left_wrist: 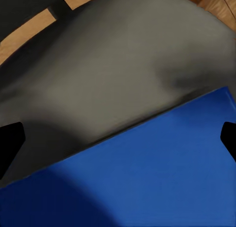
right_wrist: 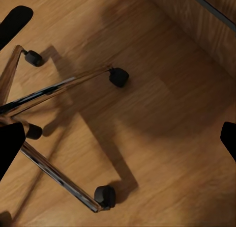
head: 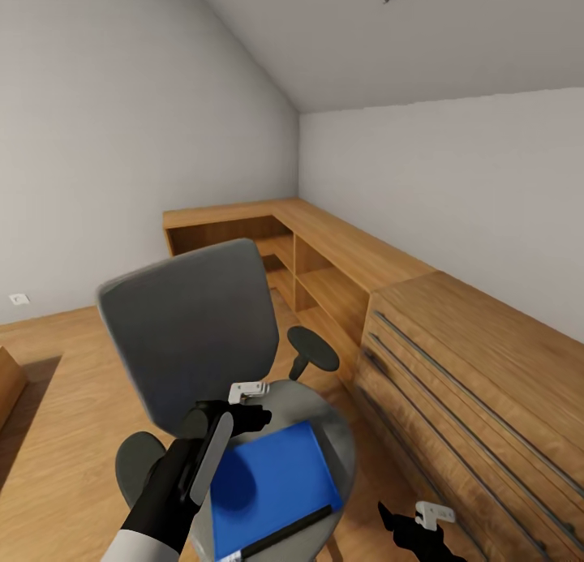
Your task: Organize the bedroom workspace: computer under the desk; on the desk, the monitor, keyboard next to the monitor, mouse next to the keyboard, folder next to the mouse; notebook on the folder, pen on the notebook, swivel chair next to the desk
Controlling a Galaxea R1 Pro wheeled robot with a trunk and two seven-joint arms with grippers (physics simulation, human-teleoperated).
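The grey swivel chair [head: 191, 327] stands right in front of me, and a flat blue folder [head: 276, 481] lies on its seat [head: 328, 420]. A black strip runs along the folder's near edge. My left gripper [head: 243, 422] hovers open over the folder's far edge, close to the backrest. In the left wrist view that gripper [left_wrist: 118, 138] has its fingertips spread wide over the blue folder [left_wrist: 147, 173] and the grey seat [left_wrist: 113, 70]. My right gripper [head: 405, 529] hangs low beside the chair, open [right_wrist: 118, 143] above the chrome chair base [right_wrist: 59, 89] and the floor.
A wooden drawer chest [head: 487, 367] stands close on the right. A low L-shaped wooden shelf unit [head: 324, 246] runs along the far walls. The chair's armrests [head: 314, 349] stick out on both sides. Open wood floor [head: 65, 432] lies to the left.
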